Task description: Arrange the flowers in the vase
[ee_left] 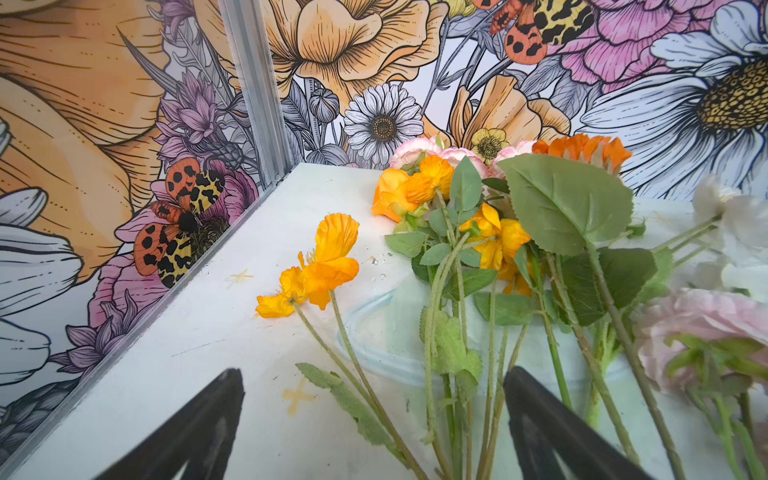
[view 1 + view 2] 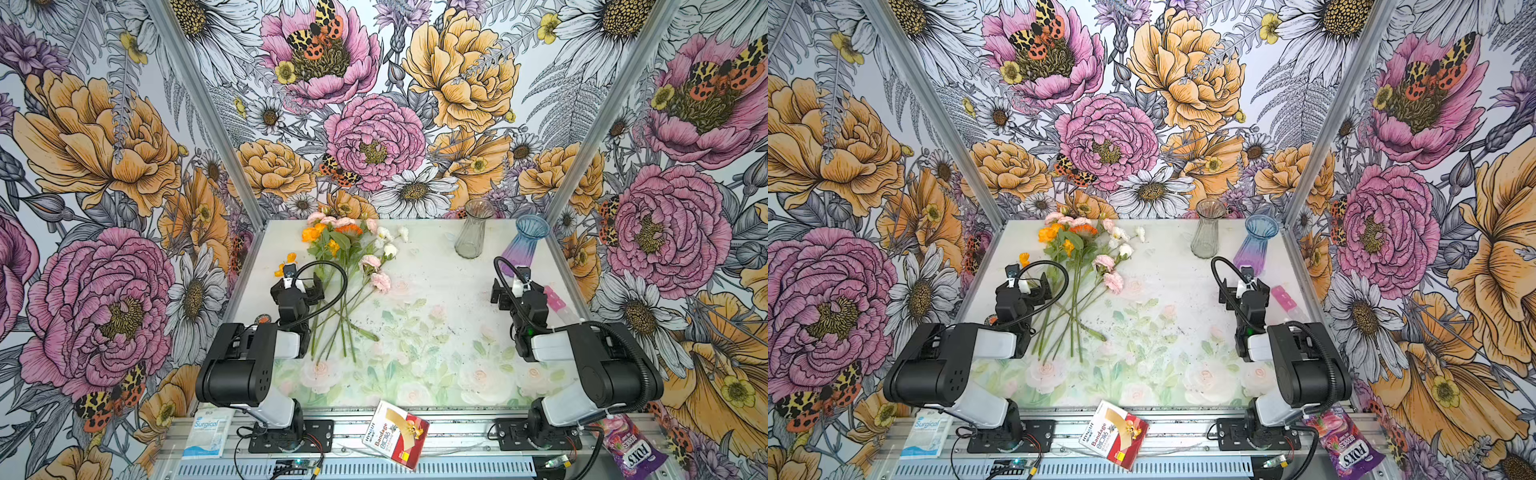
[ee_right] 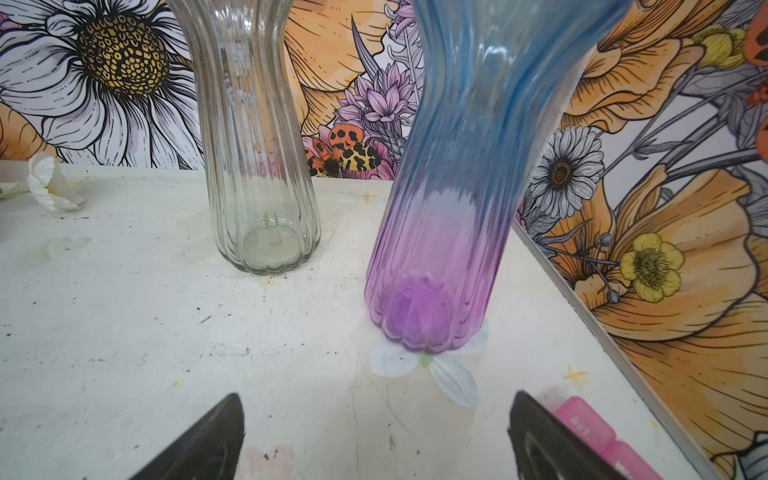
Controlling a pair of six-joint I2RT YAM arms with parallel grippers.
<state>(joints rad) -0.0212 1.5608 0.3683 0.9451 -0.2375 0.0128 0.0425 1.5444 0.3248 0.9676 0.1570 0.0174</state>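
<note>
Left claw [image 1: 372, 374] and right claw [image 3: 376, 397] gape empty; flowers [image 2: 345, 266] heaped well apart from the clear glass vase [image 2: 471, 237] may snag together when lifted.

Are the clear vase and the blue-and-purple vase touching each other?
Apart. The right wrist view shows bare table and wallpaper between the clear vase and the blue-and-purple vase; both top views show a gap between their rims too.

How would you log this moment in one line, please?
flowers: lying loose | clear vase: empty | blue-purple vase: empty | left gripper: open | right gripper: open
</note>
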